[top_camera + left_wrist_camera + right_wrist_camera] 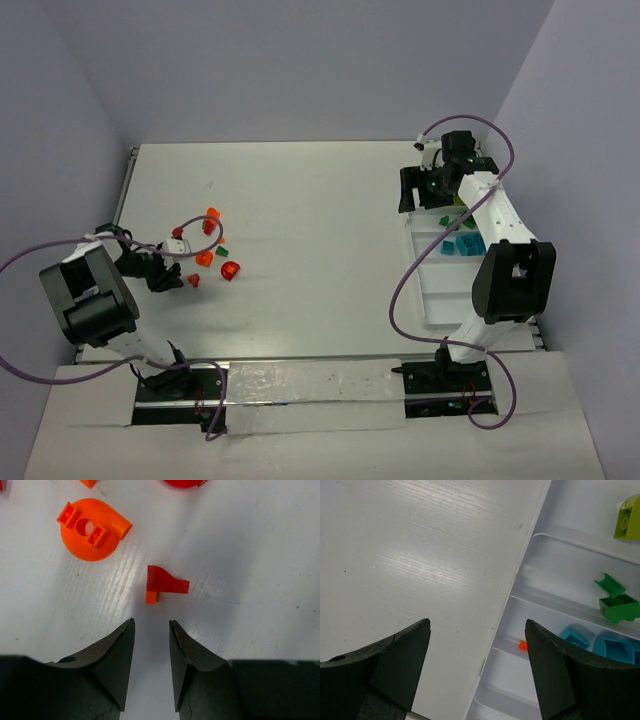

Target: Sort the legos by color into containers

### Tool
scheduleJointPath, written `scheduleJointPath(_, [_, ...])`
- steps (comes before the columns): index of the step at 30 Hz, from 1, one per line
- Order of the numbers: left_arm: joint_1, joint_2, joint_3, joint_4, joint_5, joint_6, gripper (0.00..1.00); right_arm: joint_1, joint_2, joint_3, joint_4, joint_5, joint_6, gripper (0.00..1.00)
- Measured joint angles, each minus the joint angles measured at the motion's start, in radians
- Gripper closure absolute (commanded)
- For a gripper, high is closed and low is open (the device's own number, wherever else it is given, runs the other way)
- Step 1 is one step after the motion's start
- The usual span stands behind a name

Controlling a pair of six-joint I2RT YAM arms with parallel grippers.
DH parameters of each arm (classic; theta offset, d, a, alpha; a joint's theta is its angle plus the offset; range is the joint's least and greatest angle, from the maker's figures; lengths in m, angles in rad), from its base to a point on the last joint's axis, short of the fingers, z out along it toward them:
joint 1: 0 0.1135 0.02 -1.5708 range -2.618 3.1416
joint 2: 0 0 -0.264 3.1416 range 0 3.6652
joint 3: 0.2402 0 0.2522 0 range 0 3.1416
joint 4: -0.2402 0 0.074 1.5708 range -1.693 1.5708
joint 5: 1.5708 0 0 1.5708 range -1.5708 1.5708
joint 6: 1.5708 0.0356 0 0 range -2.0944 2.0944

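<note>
Loose legos lie on the table at the left: an orange one (212, 214), a dark green one (222, 251), a round orange one (205, 258), a red one (231, 269) and a small red one (193, 281). My left gripper (165, 275) sits low just left of them. In the left wrist view its jaws (151, 622) are open a little with nothing between them. The small red brick (165, 582) lies just ahead of the tips, and the round orange piece (92, 528) is further off. My right gripper (415, 190) is open wide and empty (477, 622) over the left rim of the containers (432, 300).
The tray's compartments (540, 587) hold a lime brick (627, 517), dark green bricks (618, 607), teal bricks (612, 647) and a small orange piece (522, 645). The table's left edge (126, 190) runs near the left arm. A purple cable (400, 290) loops beside the tray.
</note>
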Motion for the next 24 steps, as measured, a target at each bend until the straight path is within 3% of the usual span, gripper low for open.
scheduleJointPath(14, [-0.078, 0.031, -0.012, 0.044, -0.002, 0.075, 0.59, 0.0, 0.0, 0.0, -0.01, 0.007, 0.0, 0.16])
scheduleJointPath(24, [-0.109, 0.045, -0.01, 0.044, 0.004, 0.063, 0.77, 0.0, 0.0, 0.0, -0.01, 0.007, 0.0, 0.17])
